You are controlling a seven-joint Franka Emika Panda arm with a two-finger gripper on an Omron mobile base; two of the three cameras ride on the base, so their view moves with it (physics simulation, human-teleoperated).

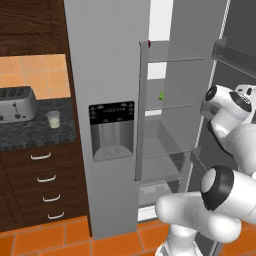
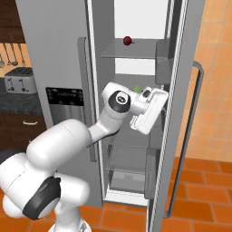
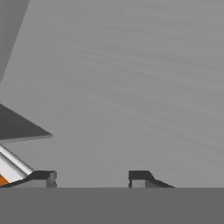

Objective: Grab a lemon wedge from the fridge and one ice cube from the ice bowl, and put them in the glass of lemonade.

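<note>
Gripper (image 3: 92,178): the two dark fingertips stand apart with nothing between them. In the hand view they face a plain grey fridge surface.
Gripper location: in front of the open right compartment of the fridge (image 1: 107,75), at the height of its middle shelves. In the right base view the white hand (image 2: 147,108) is seen from behind, so the fingers themselves are hidden there.
Lemon wedge (image 1: 161,95): a tiny yellow-green piece resting on a middle glass shelf of the fridge, toward the back. In the right base view a green tip (image 2: 137,89) shows just above the wrist, close beside the hand. Contact between wedge and fingers cannot be judged.
Red fruit (image 2: 128,41): small, dark and round, on the fridge shelf above the wedge, well apart from the hand.
Fridge door (image 2: 183,113): swung open at the right side of the compartment, its long handle facing outward. Door bins lie close beside the hand.
Left fridge door: closed, carrying the black dispenser panel (image 1: 111,130).
Glass of lemonade (image 1: 53,119): upright on the dark counter left of the fridge, just beside the toaster (image 1: 16,104).
Obstructions: the open door and its bins beside the hand bound its working space.
Arm pose: rises from the base, bends at the elbow, and reaches forward to the open fridge door with the wrist roughly level.
</note>
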